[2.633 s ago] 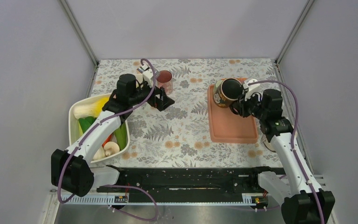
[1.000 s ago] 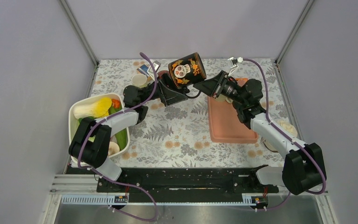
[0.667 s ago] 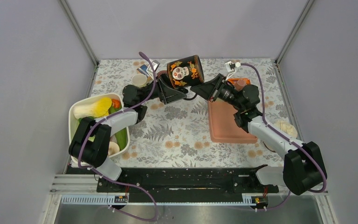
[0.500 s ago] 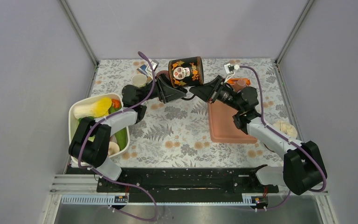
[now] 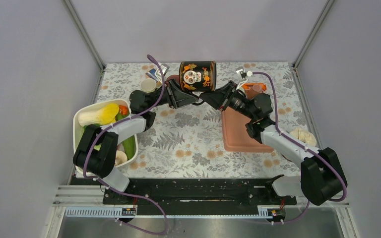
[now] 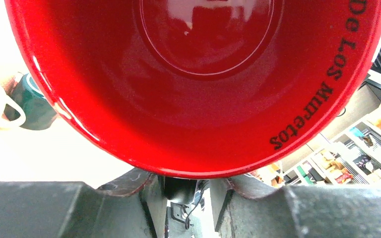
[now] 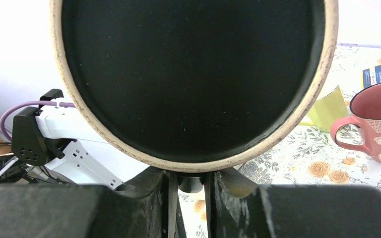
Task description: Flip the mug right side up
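We find the mug [image 5: 197,75] held on its side above the far middle of the table [image 5: 178,144]. Its red mouth faces the left gripper [image 6: 178,191] and its black base faces the right gripper [image 7: 191,184]. The right jaws are closed on a dark part of the mug beneath the base. The left is not clamped yet. The mug blocks most of both wrist views. Nearby are a pink mug [image 7: 377,121], a salmon tray [image 5: 243,139] and a vegetable tub [image 5: 76,126].

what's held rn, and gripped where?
The mug, midair on its side. Left gripper is still closing on its underside at the mouth end, right gripper holds it at the base end; handle or wall, cannot tell.
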`<move>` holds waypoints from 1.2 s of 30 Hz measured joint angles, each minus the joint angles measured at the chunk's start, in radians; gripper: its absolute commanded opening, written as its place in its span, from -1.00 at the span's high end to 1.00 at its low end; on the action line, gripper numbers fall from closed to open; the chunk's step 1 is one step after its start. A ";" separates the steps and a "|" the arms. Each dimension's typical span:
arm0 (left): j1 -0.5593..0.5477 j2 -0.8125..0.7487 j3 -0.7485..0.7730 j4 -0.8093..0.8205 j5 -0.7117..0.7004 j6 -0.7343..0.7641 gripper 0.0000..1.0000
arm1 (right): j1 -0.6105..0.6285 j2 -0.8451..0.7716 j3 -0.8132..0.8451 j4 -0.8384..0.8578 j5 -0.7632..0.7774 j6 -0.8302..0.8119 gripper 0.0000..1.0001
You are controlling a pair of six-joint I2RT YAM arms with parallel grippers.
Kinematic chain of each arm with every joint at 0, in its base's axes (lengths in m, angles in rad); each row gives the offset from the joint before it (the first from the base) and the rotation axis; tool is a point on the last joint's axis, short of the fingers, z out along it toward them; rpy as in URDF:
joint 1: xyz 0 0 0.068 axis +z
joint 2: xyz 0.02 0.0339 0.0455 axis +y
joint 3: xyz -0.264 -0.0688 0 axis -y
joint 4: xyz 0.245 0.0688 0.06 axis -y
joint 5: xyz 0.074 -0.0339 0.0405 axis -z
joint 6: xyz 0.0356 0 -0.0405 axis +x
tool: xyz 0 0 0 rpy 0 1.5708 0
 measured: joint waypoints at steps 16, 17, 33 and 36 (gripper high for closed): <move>0.009 0.000 -0.018 0.018 0.016 0.024 1.00 | 0.010 0.000 -0.029 0.018 0.008 -0.033 0.76; 0.009 0.000 -0.018 0.019 0.016 0.026 1.00 | 0.010 -0.001 -0.029 0.018 0.007 -0.037 0.62; 0.050 -0.034 -0.034 -0.049 0.006 0.043 1.00 | 0.000 -0.053 -0.018 -0.357 -0.246 -0.428 -0.56; 0.048 -0.038 -0.034 -0.089 0.006 0.072 1.00 | -0.010 -0.069 -0.013 -0.394 -0.273 -0.472 -0.61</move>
